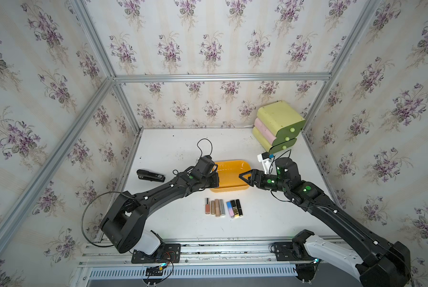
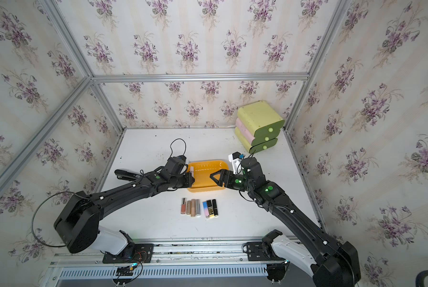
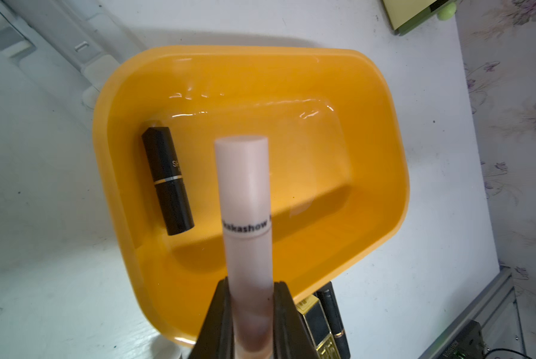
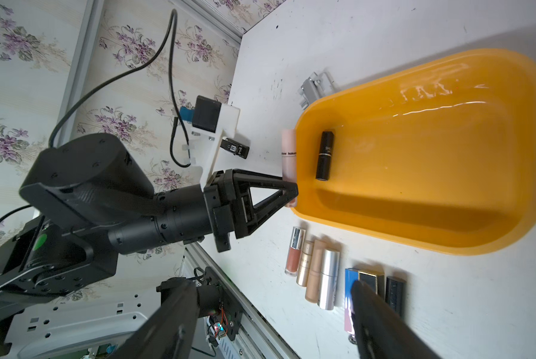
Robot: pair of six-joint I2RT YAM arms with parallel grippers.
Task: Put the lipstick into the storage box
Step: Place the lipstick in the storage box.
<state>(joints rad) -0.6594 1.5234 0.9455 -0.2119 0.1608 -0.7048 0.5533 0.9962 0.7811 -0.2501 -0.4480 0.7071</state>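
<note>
1. White table [image 1: 183,228], scuffed w/ dark specks.
2. Centre: orange storage box [image 1: 232,189]; seven lipstick tubes [image 1: 222,208] in a row just in front (two groups).
3. Black stapler [image 1: 150,175] at left; green-pink drawer unit [image 1: 278,119] in back-right corner.

The storage box [image 3: 322,174] is glossy orange-yellow. The lipstick [image 3: 167,177] in it is black with a thin silver band. The left gripper [image 3: 251,286] is black. The pale pink tube [image 3: 244,192] in it wears a white band lettered in black and darkens to brown low down. On the white, dark-speckled table [image 1: 178,223] are a coral gloss [image 4: 294,251] with a silver cap, two tan tubes [image 4: 305,264] [image 4: 316,270], a silver tube [image 4: 328,279], a blue-to-pink tube [image 4: 348,279], a black-and-gold tube [image 4: 370,276] and a black tube [image 4: 395,292]. The drawer unit [image 1: 280,116] is yellow-green and pink with darker green fronts. The wallpaper [image 1: 208,37] is cream-striped with purple violet sprays
</note>
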